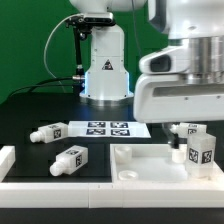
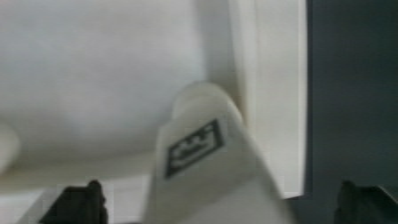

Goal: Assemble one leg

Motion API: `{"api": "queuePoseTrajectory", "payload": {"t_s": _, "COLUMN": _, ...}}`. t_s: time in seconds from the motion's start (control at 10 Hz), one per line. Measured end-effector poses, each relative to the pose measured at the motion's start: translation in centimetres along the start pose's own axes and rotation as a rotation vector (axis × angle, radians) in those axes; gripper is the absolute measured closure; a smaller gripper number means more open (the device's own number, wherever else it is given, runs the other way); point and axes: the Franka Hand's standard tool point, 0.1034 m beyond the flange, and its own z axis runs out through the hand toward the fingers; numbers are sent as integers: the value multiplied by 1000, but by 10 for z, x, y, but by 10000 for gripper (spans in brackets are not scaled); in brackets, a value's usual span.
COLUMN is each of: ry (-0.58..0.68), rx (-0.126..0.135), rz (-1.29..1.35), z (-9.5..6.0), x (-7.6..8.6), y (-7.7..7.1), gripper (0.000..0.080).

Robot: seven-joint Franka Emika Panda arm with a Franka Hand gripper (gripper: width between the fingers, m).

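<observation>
Four white legs with square tags show in the exterior view. Two lie on the black table at the exterior view's left, one (image 1: 48, 131) behind the other (image 1: 70, 157). Two are at the right, one (image 1: 187, 132) under my gripper, on the large white panel (image 1: 140, 165), and one just behind the panel. My gripper (image 1: 183, 125) hangs low over them. In the wrist view a leg (image 2: 205, 150) with its tag lies between my fingertips (image 2: 80, 203), with a gap on each side. My gripper (image 2: 222, 205) is open.
The marker board (image 1: 107, 128) lies mid-table in front of the robot base (image 1: 105, 75). A white piece (image 1: 6, 160) sits at the front left. In the wrist view the panel (image 2: 89, 80) ends at an edge, with dark table (image 2: 356, 80) beyond.
</observation>
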Motion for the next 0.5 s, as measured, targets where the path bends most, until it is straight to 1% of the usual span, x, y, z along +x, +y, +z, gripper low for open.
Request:
{"api": "queuePoseTrajectory", "payload": {"t_s": 0.1, "ry": 0, "rx": 1, "rz": 21, "z": 0, "x": 0, "y": 2, "gripper": 151}}
{"api": "queuePoseTrajectory", "payload": {"t_s": 0.2, "ry": 0, "rx": 1, "rz": 20, "z": 0, "x": 0, "y": 2, "gripper": 271}}
{"api": "queuePoseTrajectory", "payload": {"t_s": 0.3, "ry": 0, "rx": 1, "rz": 26, "z": 0, "x": 0, "y": 2, "gripper": 411}}
{"api": "queuePoseTrajectory", "payload": {"t_s": 0.4, "ry": 0, "rx": -1, "rz": 99, "z": 0, "x": 0, "y": 4, "gripper": 502}}
{"api": "queuePoseTrajectory", "payload": {"t_s": 0.5, "ry": -1, "rx": -4, "rz": 206, "z": 0, "x": 0, "y": 6, "gripper": 502}}
